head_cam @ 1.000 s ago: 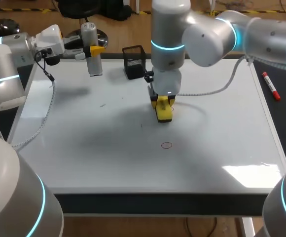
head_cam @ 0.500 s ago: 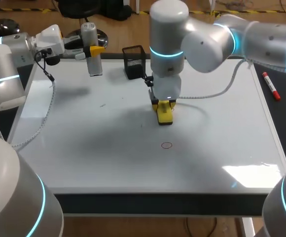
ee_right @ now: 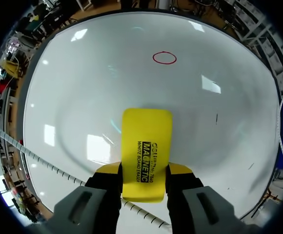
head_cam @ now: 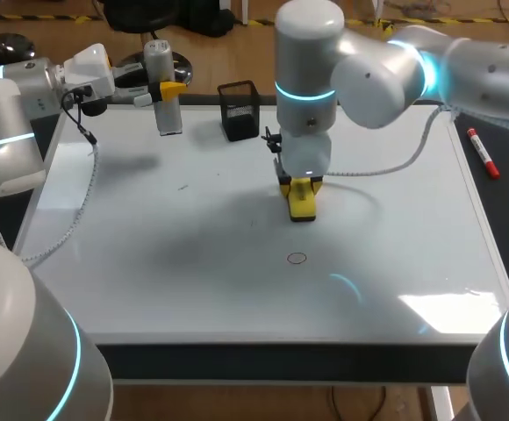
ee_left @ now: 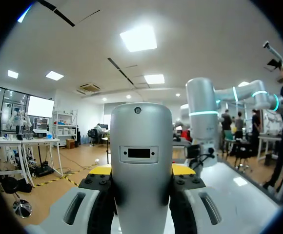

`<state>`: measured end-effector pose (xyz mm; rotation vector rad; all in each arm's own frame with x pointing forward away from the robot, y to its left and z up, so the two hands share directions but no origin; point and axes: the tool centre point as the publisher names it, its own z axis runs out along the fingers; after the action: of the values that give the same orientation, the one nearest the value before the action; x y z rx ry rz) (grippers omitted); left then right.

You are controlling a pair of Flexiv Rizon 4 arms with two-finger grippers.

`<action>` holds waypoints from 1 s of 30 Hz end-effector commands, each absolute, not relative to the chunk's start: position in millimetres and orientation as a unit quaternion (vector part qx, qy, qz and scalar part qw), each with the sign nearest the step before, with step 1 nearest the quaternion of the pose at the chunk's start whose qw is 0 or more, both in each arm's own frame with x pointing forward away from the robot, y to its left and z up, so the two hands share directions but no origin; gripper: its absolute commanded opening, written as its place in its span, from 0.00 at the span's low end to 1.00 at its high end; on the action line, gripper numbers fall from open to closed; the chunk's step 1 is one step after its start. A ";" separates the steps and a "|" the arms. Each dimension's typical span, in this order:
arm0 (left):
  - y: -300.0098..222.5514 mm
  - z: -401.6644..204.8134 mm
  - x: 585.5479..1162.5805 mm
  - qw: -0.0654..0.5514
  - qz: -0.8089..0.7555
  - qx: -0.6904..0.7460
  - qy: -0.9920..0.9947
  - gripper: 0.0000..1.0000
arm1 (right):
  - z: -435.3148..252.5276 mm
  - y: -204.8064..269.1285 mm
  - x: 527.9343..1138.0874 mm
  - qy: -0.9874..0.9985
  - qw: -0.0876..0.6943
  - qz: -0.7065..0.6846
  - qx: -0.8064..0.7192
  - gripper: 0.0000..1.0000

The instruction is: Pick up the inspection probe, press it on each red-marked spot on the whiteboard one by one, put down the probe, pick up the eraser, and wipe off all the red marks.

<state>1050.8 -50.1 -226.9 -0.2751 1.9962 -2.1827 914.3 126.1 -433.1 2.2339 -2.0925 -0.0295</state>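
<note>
Eraser (head_cam: 302, 200): yellow block, pinched at its upper end between the two yellow fingertips of the right gripper (head_cam: 300, 182). It is pointed down at the whiteboard (head_cam: 149, 263) about the middle, a little toward the far edge. Whether its pad actually rests on the board cannot be told.

Red mark (head_cam: 297, 258): one small ring, unwiped, between the eraser and the near edge and apart from the eraser. In the right wrist view it lies straight ahead of the eraser. No other red ring shows.

Step in hand, by judgement: the wiping stage, with this ring left to clear. The next move calls for carrying the eraser toward the near edge, pressing it flat on the board and drawing it across the whole ring.

Inspection probe (head_cam: 162, 88): grey cylinder, upright at the far left corner of the board, not laid down. The left gripper (head_cam: 168, 89) has its jaws closed on the probe from both sides. The left wrist view shows the probe filling the gap between the fingers.

Surface: glossy white board, carrying ceiling-light glare and the arms' shadows. A black mesh holder (head_cam: 239, 110) stands at the far edge, just beyond the eraser. A red marker pen (head_cam: 482, 153) lies on the dark strip of table past the board's right edge.
</note>
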 end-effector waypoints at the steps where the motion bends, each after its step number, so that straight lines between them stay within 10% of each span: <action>1: -50.4 -226.8 1051.1 0.086 -0.733 -0.092 0.669 0.00 | -445.4 110.3 913.3 -0.686 0.038 -0.011 0.726 0.00; 30: -50.4 -226.8 1051.1 0.086 -0.733 -0.092 0.669 0.00 | -431.5 69.8 916.8 -0.705 0.038 0.005 0.708 0.00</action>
<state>1050.8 -50.1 -226.9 -0.2753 1.9962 -2.1827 917.0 75.4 -430.3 2.1625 -2.1532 0.0097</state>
